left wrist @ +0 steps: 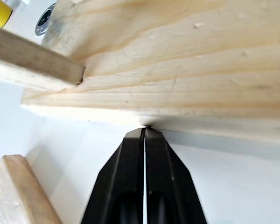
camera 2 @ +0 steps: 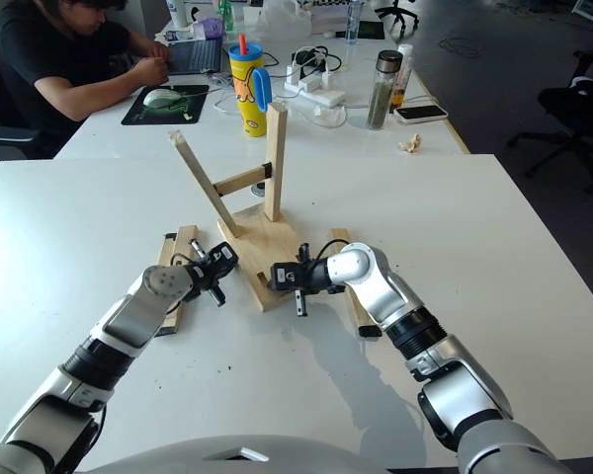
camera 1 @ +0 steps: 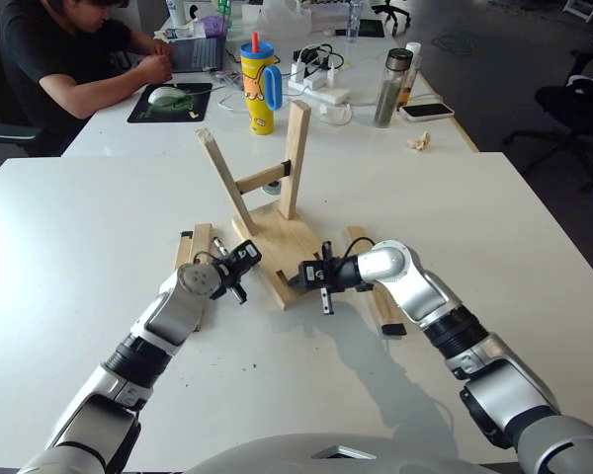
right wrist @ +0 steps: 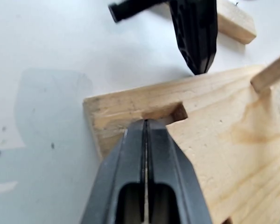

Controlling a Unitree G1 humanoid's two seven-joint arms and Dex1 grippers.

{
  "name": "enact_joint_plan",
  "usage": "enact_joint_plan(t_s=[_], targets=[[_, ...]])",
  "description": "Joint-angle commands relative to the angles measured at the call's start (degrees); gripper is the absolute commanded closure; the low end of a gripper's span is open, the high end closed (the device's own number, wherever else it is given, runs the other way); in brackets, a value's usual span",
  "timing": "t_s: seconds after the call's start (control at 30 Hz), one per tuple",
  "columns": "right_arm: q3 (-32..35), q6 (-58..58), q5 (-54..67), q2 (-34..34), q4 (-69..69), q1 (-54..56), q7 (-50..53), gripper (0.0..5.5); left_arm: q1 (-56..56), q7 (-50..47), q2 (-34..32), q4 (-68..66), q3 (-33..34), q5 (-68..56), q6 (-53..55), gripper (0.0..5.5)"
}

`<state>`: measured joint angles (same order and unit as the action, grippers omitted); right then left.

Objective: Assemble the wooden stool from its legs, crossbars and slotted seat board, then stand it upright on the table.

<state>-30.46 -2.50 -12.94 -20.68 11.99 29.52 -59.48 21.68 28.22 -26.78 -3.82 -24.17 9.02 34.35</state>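
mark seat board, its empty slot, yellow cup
pale wooden seat board (camera 1: pixel 277 259), left eye view, flat top face
empty rectangular slot (right wrist: pixel 163 112), right wrist view, shadowed recess
yellow plastic cup (camera 1: pixel 257 109), left eye view, side wall

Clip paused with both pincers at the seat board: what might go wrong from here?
1. Both the left pincer and the right pincer are shut, tips at the edge of the seat board; a push may slide or twist it.
2. The leaning leg hangs on one crossbar; a jolt might loosen it.
3. The right arm lies over a loose leg, which could be swept aside.
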Motion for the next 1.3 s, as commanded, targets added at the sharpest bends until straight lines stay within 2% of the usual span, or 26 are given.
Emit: enact_joint_plan(t_s=[0.03,0.13,0.23,0.4,0.5,0.6,0.7,0.8,1.0,1.1,1.3], targets=[[-3.06,-1.35,-1.13,1.54,0.33,-3.02,0.68,5.5,3.32,0.72,1.59,-7.69,0.55,0.67,-2.13,5.47],[-3.8,-1.5,-1.82,1.78,-0.53,-3.4,1.55,5.5,4.81,1.13,2.21,-10.7,0.84,0.97,-4.0,5.47],[-0.95,-1.63,-2.3,2.05,-1.94,-2.77,6.54,5.5,4.2,0.39,2.47,-8.76,3.19,0.06,-5.02,5.47],[7.56,-1.87,0.35,3.74,-7.54,-1.55,16.33,5.5,-2.49,-12.34,5.34,4.47,17.81,-2.48,-7.57,5.47],[14.44,-7.75,6.18,7.61,-14.42,-4.63,21.58,5.5,-8.29,-16.76,6.56,15.1,24.34,-3.23,-7.0,5.09],[20.15,-22.29,9.94,12.73,-20.1,-8.9,28.73,5.5,-12.34,-18.05,6.61,22.16,31.16,-5.47,-3.65,4.62],[23.86,-30.08,15.86,15.93,-21.83,-13.18,30.94,5.5,-13.92,-15.94,5.25,21.04,36.21,-9.08,0.85,4.19],[24.52,-31.57,18.52,17.03,-21.72,-14.19,31.79,5.12,-13.7,-14.13,7.57,17.59,42.11,-16.49,5.8,3.82],[24.77,-31.24,21.28,17.21,-19.28,-12.66,32.23,4.21,-12.02,-5.76,5.0,8.25,39.51,-22.4,9.15,2.96],[24.86,-31.55,21.53,16.36,-17.81,-11.1,32.42,3.79,-11.52,-3.53,2.38,3.64,37.1,-21.05,7.36,2.92],[25.44,-31.3,22.34,16.13,-16.24,-10.1,33.62,3.75,-11.19,-3.94,1.78,-0.13,37.43,-21.34,3.92,2.92]])
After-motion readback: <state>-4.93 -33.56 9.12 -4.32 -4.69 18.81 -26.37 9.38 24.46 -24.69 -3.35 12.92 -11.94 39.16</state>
